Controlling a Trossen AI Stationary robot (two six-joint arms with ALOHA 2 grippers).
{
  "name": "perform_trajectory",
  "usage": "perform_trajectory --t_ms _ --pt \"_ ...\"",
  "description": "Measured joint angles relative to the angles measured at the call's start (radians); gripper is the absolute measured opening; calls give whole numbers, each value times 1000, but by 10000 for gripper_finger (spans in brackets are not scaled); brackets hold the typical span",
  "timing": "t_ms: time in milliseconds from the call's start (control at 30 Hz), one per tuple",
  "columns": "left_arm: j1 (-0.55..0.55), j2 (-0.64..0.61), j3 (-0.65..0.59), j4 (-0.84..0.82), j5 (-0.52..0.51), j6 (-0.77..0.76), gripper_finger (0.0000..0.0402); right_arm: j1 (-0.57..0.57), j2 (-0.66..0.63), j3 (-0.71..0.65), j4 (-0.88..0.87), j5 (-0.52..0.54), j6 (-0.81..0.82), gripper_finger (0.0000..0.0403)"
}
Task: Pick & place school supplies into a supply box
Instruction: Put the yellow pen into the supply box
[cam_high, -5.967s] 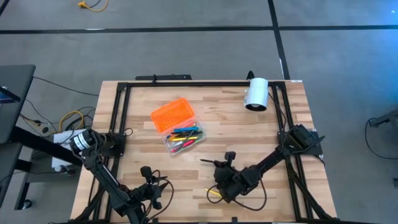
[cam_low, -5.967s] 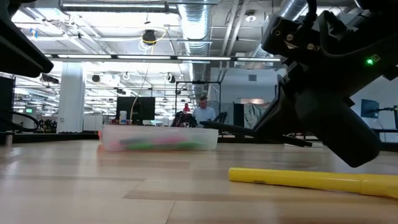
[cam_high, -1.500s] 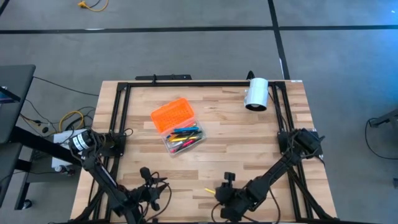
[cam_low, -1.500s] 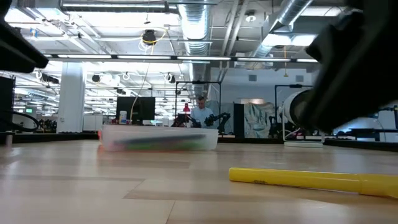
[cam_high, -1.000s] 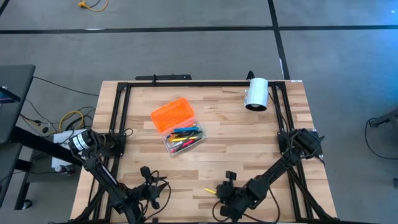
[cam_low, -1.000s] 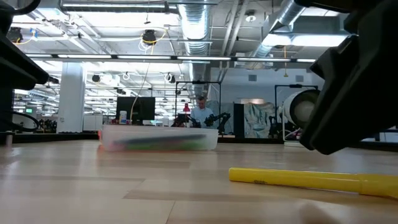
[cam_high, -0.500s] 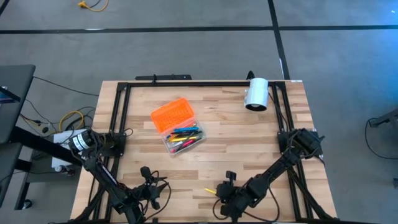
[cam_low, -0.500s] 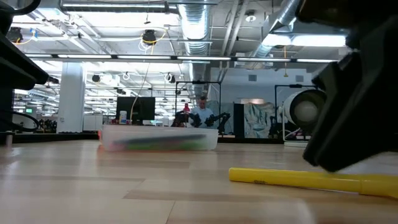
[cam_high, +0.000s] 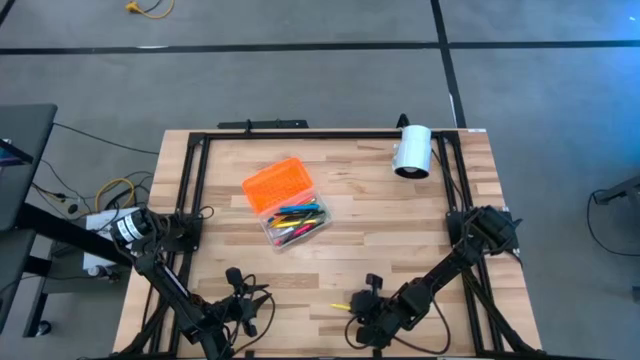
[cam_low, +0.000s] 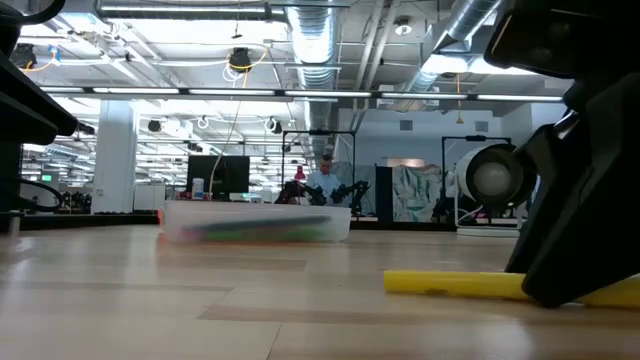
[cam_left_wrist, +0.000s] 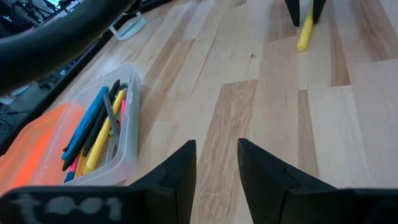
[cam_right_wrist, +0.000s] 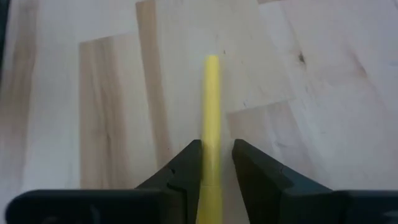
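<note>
Right gripper (cam_right_wrist: 211, 163): down at the surface's near edge, well away from the supply box; its fingers (cam_right_wrist: 184, 169) are almost closed, one on each side of the yellow marker (cam_right_wrist: 211, 109) — still closing, with a visible gap between the right-hand finger and the marker.
Yellow marker: lies flat on the wood, its free end pointing away from the gripper toward the surface's middle; in the low view (cam_low: 450, 284) it rests on the boards with a dark gripper finger crossing it partway along.
Left gripper (cam_left_wrist: 217, 168): waits low over the near-left part of the surface, on the near side of the supply box; fingers (cam_left_wrist: 180, 169) a narrow gap apart, holding nothing.
Supply box (cam_high: 292, 208): sits left of the surface's centre, far from the marker — its orange ribbed lid (cam_high: 273, 184) is swung open on the far side.
Box contents: the clear base (cam_left_wrist: 121, 158) holds pens and pencils (cam_left_wrist: 102, 127) in blue, yellow, pink and black, lying lengthwise.
White cylinder (cam_high: 411, 151): on its side at the far-right corner, well apart from the box.
Surface (cam_high: 380, 235): light wooden boards inside a black frame.
Background: a person (cam_low: 325, 180) sits in the room beyond the box.
</note>
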Motion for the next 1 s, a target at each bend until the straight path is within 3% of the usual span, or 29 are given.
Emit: perform_trajectory --t_ms 333,533,1000 --pt "0 0 0 0 2 0 109 -7 -7 4 -128 -30 18 12" --pt "0 0 0 0 2 0 109 -8 -7 4 -190 -29 -3 20" --pt "0 0 0 0 1 0 109 -43 -2 17 -215 27 -300 9"
